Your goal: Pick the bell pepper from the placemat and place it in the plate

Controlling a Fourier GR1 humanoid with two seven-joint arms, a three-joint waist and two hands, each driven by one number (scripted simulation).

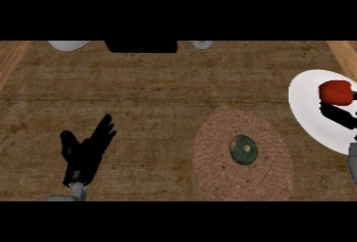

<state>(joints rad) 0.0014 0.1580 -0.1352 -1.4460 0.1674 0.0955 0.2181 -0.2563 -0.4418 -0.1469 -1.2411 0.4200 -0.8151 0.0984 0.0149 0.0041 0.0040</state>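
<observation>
Over at the view's right edge, the right hand (337,115) curls its black fingers around the red bell pepper (336,91) above the round white plate (307,101). Nearby, the round woven brown placemat (241,155) carries a dark green round object (244,150). Meanwhile the left hand (86,150) rests open, fingers up, on the brown counter (153,99).

The red bell pepper (336,91) is held above the white plate (310,113), off the round woven placemat (268,165).

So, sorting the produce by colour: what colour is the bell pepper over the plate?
Red, seen in the head view: the red bell pepper over the white round plate.
</observation>
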